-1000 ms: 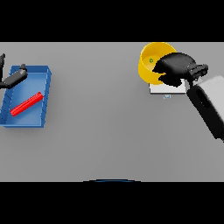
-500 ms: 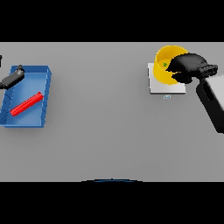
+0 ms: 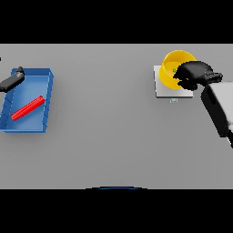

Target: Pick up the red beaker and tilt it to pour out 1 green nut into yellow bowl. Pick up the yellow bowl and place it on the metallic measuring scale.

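The yellow bowl (image 3: 173, 66) sits over the metallic measuring scale (image 3: 165, 88) at the far right of the table, tilted slightly toward me, with a small green nut (image 3: 174, 70) inside. My right hand (image 3: 195, 75) has its fingers curled round the bowl's right rim. The red beaker (image 3: 27, 108) lies on its side in the blue tray (image 3: 47, 98) at the left. My left hand (image 3: 12, 80) shows at the tray's far left corner, only a dark finger-like part visible.
The blue tray stands near the table's left edge. A small tag (image 3: 173, 100) sticks out at the scale's near edge. My right forearm (image 3: 218, 107) comes in from the right side.
My right hand has carried the yellow bowl to the right and slightly nearer to me, from beside the scale's left edge to over the scale. The left hand and beaker stayed put.
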Robot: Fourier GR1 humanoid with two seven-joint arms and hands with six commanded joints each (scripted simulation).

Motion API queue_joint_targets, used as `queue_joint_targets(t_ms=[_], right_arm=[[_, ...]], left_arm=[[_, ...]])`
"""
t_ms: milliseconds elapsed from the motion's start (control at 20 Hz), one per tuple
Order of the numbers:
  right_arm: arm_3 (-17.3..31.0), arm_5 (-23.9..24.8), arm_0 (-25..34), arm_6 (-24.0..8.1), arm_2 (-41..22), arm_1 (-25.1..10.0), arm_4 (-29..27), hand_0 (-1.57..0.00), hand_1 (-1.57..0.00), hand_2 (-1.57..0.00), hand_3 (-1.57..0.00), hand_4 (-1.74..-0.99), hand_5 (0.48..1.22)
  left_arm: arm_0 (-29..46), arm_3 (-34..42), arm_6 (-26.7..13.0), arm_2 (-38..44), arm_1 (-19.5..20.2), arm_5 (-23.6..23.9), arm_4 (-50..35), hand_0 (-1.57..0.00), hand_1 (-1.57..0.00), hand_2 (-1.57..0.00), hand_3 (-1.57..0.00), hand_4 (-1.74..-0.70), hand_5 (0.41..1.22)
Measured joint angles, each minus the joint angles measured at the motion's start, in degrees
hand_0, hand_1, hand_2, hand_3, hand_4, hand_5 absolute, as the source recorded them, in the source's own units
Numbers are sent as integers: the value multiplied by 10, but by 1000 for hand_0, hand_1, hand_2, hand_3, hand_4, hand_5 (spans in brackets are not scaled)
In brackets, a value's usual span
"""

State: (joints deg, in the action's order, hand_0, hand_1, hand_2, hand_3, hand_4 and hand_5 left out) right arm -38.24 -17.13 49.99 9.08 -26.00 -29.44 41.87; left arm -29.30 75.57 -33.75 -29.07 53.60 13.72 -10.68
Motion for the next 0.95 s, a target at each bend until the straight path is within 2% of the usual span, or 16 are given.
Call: queue_joint_targets(t_ms=[100,150,200,250,350,450,550,700,800,950], right_arm=[[11,1,5,4,-1,8,-4,-1536,-1411,-1569,-1165,-1728,1221],[16,-9,10,-5,1,9,-9,-1543,-1443,-1496,-1022,-1659,1221],[22,-13,12,-5,2,11,-10,-1525,-1350,-1348,-907,-1596,1134],[25,-17,15,-14,4,14,-13,-1219,-1083,-1132,-824,-1548,1053],[34,-22,23,-10,9,14,-16,-780,-692,-810,-711,-1470,928],[48,-27,24,-2,7,14,-15,-499,-443,-597,-635,-1425,851],[54,-31,29,3,8,13,-14,-319,-283,-449,-572,-1397,799],[64,-29,33,19,-1,20,-7,-163,-144,-288,-475,-1356,755],[81,-29,42,32,-6,25,0,-104,-92,-207,-413,-1336,741],[90,-37,46,36,-10,17,5,-53,-47,-115,-348,-1308,733]], left_arm=[[-9,-3,-3,-3,-5,1,4,1,1,1,1,-811,740],[-14,-6,-7,-4,-10,-2,3,1,1,1,1,-813,745],[-15,-8,-5,-6,-12,-3,5,1,1,1,1,-812,745],[-16,-10,-5,-5,-11,-3,5,1,1,1,1,-812,744],[-19,-13,-11,-8,-17,-1,6,1,1,1,1,-812,745],[-21,-20,-10,-13,-22,-5,11,1,1,1,1,-805,740],[-20,-22,-4,-11,-19,-4,12,1,1,1,1,-809,739],[-23,-28,-4,-10,-25,-3,9,1,1,1,1,-812,736],[-20,-24,-5,-13,-25,-3,10,1,1,1,1,-812,734],[-29,-31,-4,-5,-25,-5,5,1,1,1,1,-821,734]])
